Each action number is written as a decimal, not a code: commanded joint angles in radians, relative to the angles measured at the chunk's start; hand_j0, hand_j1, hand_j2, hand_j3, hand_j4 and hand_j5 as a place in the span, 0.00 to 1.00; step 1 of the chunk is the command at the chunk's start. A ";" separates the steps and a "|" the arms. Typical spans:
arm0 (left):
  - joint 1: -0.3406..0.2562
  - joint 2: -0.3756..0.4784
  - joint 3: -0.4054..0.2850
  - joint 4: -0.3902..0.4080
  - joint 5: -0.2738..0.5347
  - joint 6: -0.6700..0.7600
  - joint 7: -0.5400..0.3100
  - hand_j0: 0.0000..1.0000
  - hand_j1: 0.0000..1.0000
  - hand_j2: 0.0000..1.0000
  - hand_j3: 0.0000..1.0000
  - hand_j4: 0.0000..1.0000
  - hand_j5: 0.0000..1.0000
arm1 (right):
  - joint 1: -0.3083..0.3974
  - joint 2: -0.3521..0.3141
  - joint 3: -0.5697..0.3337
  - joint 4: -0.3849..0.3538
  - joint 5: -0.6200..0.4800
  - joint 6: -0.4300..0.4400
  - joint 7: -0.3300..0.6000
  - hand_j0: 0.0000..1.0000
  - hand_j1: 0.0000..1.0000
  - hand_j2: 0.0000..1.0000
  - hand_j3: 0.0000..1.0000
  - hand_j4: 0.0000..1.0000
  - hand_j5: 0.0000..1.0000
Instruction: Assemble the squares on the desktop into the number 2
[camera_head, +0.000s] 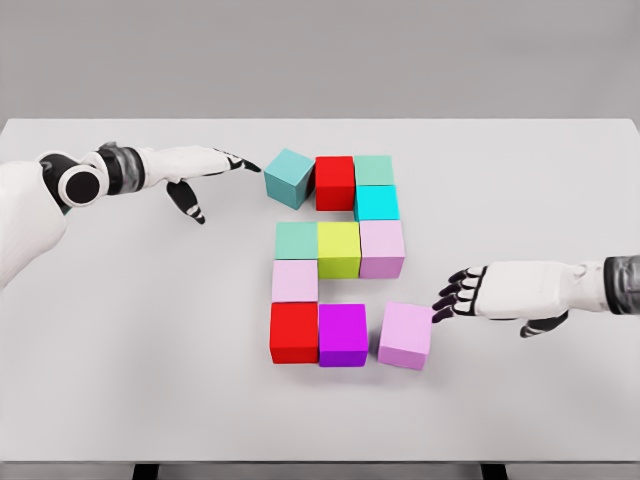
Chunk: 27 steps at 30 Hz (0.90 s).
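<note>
Coloured cubes lie in a block figure on the white table (120, 330). The top row holds a teal cube (289, 178), turned askew, a red cube (335, 182) and a mint cube (374, 169), with a cyan cube (377, 203) below the mint one. The middle row has a green-grey cube (296, 240), a yellow-green cube (339, 248) and a lilac cube (382, 248). A pale pink cube (294, 281) sits under it at left. The bottom row has a red cube (294, 332), a purple cube (343, 334) and a pink cube (406, 335) set slightly apart. My left hand (215, 165) is open, fingertips touching the teal cube. My right hand (462, 291) is open, fingertips at the pink cube's right edge.
The table's front edge (320, 461) runs along the bottom of the view. Bare tabletop lies left and right of the cube figure.
</note>
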 joint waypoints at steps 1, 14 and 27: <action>0.000 0.008 0.002 -0.021 0.005 -0.015 0.000 1.00 1.00 1.00 1.00 1.00 1.00 | -0.002 0.009 0.000 0.000 -0.006 0.002 0.000 1.00 1.00 1.00 1.00 1.00 1.00; 0.005 0.028 0.002 -0.059 0.005 -0.058 -0.001 1.00 1.00 1.00 1.00 1.00 1.00 | -0.020 0.018 -0.002 0.000 -0.033 0.002 0.000 1.00 1.00 1.00 1.00 1.00 1.00; 0.005 0.043 0.002 -0.077 0.010 -0.096 -0.003 1.00 1.00 1.00 1.00 1.00 1.00 | -0.032 0.009 -0.002 0.001 -0.035 0.002 0.000 1.00 1.00 1.00 1.00 1.00 1.00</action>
